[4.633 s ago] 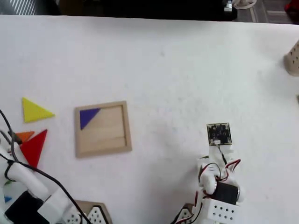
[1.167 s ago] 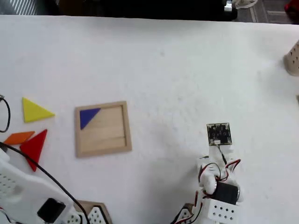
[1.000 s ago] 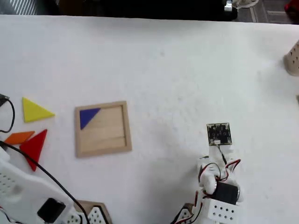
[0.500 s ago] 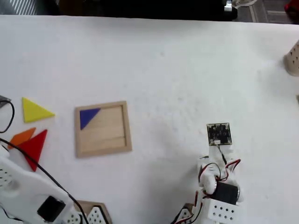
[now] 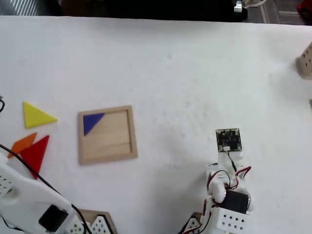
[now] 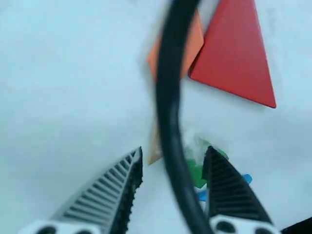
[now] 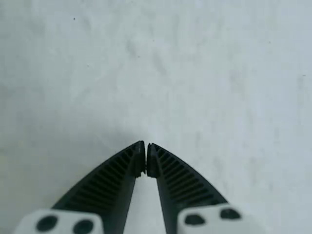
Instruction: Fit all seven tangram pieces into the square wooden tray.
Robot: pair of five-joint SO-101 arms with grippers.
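The square wooden tray [image 5: 108,155] lies left of centre with a blue triangle [image 5: 91,122] in its far left corner. Left of it lie a yellow triangle [image 5: 36,116], an orange piece [image 5: 23,143] and a red triangle [image 5: 35,153], the orange one touching the red. My left gripper [image 6: 173,158] stands open above the table short of the red triangle [image 6: 234,63] and orange piece [image 6: 194,44]. A green piece [image 6: 195,168], a blue piece [image 6: 202,195] and a tan edge [image 6: 155,146] lie between its fingers. My right gripper [image 7: 146,158] is shut on nothing over bare table.
A black cable [image 6: 170,97] hangs across the left wrist view and hides part of the pieces. The left arm [image 5: 24,200] fills the near left corner, the right arm [image 5: 226,190] the near right. A perforated wooden object [image 5: 305,61] stands at the far right edge.
The left arm has shifted at the near left corner. The orange piece has turned and slid against the red triangle. The right arm has kept still.
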